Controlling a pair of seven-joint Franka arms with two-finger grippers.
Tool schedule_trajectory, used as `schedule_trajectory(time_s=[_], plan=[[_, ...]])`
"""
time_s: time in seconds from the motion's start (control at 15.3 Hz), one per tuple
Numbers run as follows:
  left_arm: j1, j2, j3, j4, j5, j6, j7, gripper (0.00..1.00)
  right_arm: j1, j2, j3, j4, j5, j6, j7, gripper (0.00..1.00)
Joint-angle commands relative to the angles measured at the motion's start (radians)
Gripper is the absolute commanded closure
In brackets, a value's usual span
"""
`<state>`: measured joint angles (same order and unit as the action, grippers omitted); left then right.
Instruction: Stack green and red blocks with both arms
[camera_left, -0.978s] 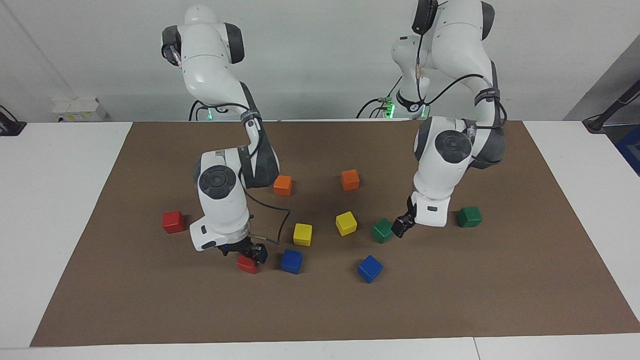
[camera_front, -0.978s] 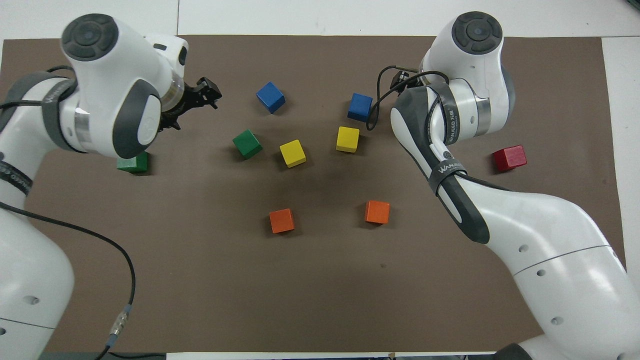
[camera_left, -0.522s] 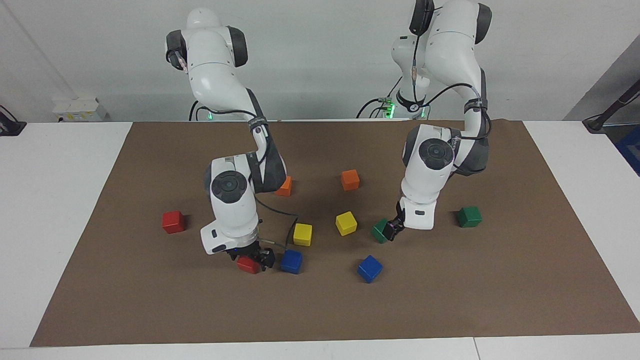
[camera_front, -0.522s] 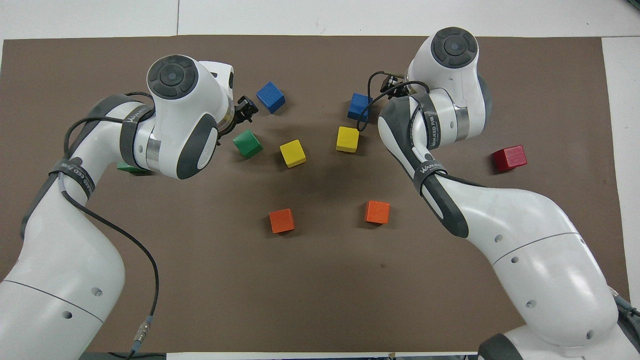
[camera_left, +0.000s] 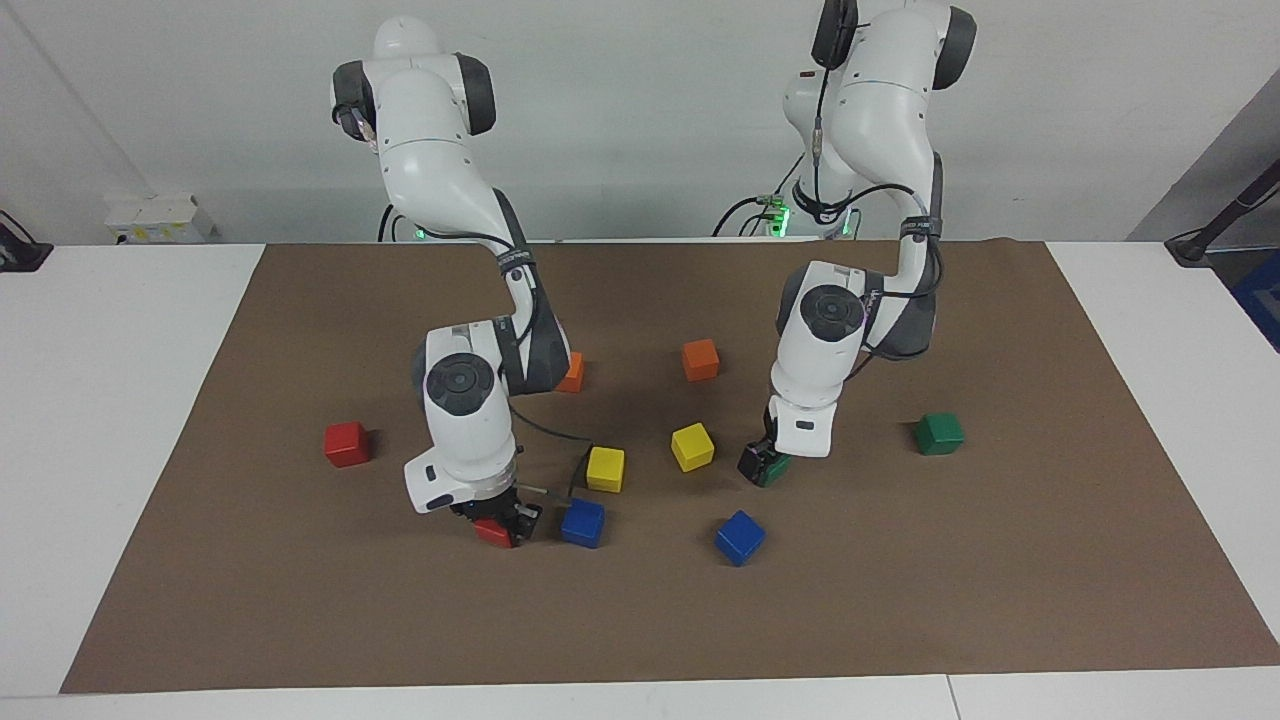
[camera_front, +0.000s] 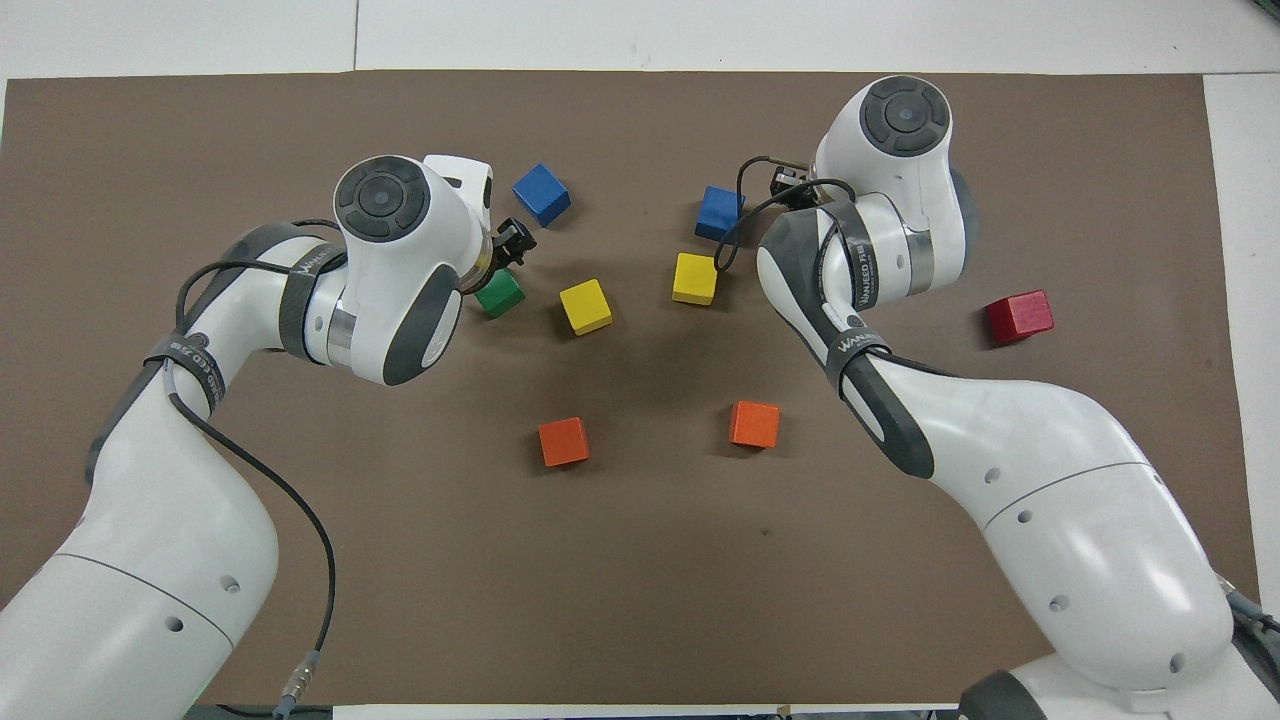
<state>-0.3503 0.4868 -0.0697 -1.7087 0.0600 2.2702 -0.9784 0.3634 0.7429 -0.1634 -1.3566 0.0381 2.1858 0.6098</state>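
Red, the cube (camera_left: 492, 531) beside the blue cube (camera_left: 582, 522) sits between the right gripper's (camera_left: 500, 525) fingers, seemingly clamped. The left gripper (camera_left: 763, 465) is down over the green cube (camera_left: 772, 470) near the yellow one (camera_left: 692, 446); whether it grips cannot be told. Each arm is nearest its own block.

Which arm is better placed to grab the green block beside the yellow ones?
Left. The left gripper is already down at that green block, while the right gripper is at a red block toward the right arm's end.
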Motion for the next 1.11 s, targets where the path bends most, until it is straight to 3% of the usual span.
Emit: schedule_trajectory(time_s=[0.0, 0.2, 0.39, 0.59, 0.65, 0.72, 0.78, 1.04], plan=[[-0.018, -0.014, 0.018, -0.045, 0.024, 0.051, -0.025, 0.0, -0.021, -0.049, 0.005, -0.013, -0.014, -0.05, -0.066, 1.0], [-0.016, -0.014, 0.019, -0.071, 0.024, 0.084, -0.025, 0.0, -0.067, -0.159, 0.005, -0.083, -0.012, -0.119, -0.226, 1.0], [-0.015, -0.017, 0.019, -0.095, 0.024, 0.104, -0.025, 0.0, -0.133, -0.382, 0.005, -0.376, -0.01, -0.066, -0.497, 1.0], [-0.016, -0.017, 0.019, -0.094, 0.023, 0.103, -0.029, 0.06, -0.224, -0.529, 0.005, -0.586, -0.006, 0.024, -0.718, 1.0], [-0.018, -0.016, 0.019, -0.092, 0.023, 0.101, -0.052, 0.19, -0.251, -0.562, 0.005, -0.637, -0.006, 0.047, -0.761, 1.0], [-0.019, -0.016, 0.019, -0.089, 0.024, 0.1, -0.078, 0.54, -0.268, -0.588, 0.005, -0.677, -0.006, 0.058, -0.798, 1.0], [-0.019, -0.016, 0.019, -0.075, 0.023, 0.077, -0.085, 0.99, -0.276, -0.603, 0.005, -0.708, -0.004, 0.08, -0.839, 1.0], [-0.004, 0.0, 0.016, 0.136, 0.026, -0.218, -0.047, 1.0, -0.308, -0.617, 0.005, -0.791, -0.004, 0.219, -0.955, 1.0]])
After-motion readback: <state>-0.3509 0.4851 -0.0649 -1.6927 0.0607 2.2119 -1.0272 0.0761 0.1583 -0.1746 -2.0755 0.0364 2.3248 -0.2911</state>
